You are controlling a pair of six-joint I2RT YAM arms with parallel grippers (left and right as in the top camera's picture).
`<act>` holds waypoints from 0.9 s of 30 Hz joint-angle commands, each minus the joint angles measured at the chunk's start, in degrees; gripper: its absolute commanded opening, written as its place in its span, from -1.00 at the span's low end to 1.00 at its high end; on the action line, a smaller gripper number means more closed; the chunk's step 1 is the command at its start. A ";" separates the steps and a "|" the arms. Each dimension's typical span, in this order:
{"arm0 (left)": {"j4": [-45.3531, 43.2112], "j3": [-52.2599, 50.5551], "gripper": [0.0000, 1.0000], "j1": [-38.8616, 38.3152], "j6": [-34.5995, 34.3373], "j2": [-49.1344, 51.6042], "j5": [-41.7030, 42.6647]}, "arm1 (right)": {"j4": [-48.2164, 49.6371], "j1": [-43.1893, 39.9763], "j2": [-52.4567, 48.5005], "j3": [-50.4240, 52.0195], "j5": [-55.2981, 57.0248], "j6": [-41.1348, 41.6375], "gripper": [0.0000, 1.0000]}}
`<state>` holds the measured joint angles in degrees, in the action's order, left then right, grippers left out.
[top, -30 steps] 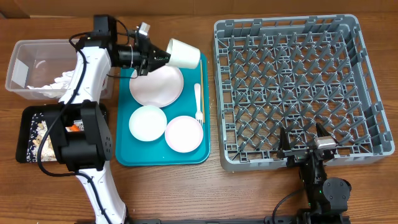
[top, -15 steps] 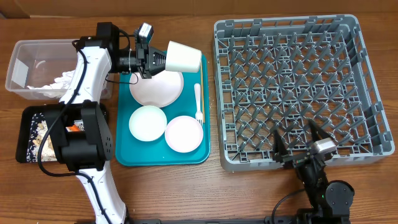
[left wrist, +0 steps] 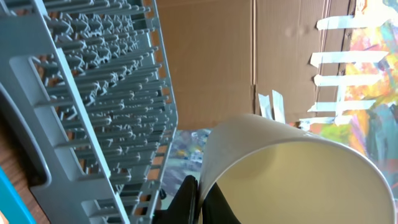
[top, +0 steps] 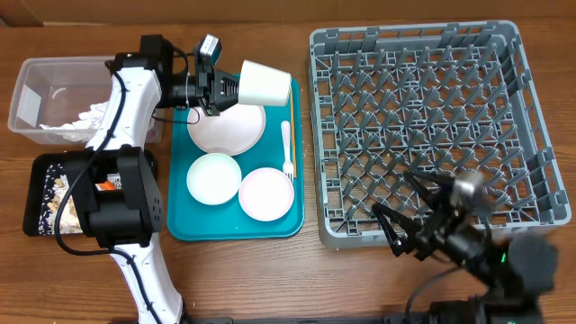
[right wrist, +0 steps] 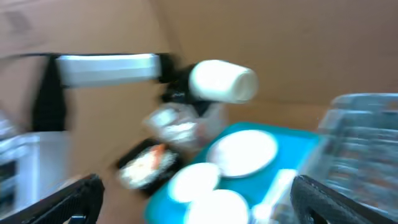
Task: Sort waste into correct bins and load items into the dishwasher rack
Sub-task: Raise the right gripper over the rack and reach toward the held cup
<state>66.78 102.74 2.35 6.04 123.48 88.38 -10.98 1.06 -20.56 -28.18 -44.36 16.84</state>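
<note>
Left gripper (top: 229,88): jaws clamped on rim of white cup (top: 265,82); cup on its side in air over far edge of teal tray (top: 180,225).
Right gripper (top: 405,216): jaws spread wide, empty, at near rim of dishwasher rack (top: 315,135).
On tray: plate (top: 225,126), fork (top: 287,148), chopsticks (top: 292,112).
Clear tub (top: 27,108) and black tray (top: 36,180) by desk (top: 270,270) left edge.
Desk wooden; cardboard wall (left wrist: 205,56) behind.
</note>
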 commanded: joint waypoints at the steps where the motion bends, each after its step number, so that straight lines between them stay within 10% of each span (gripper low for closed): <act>1: 3.04 1.05 -0.92 -0.15 5.90 -2.01 2.12 | 0.13 -0.28 -16.04 -11.15 -24.33 1.46 1.00; 15: 8.44 1.05 -0.92 -5.14 12.02 -2.01 2.14 | 14.78 -0.28 -49.16 -17.40 -42.75 12.35 1.00; 27: 9.05 1.05 -0.91 -10.10 12.85 -2.01 2.16 | 25.83 -0.26 -53.64 -17.35 -39.08 12.35 1.00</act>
<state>75.48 102.80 -6.33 15.68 123.42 88.82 14.39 0.84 -74.48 -44.31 -85.23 28.77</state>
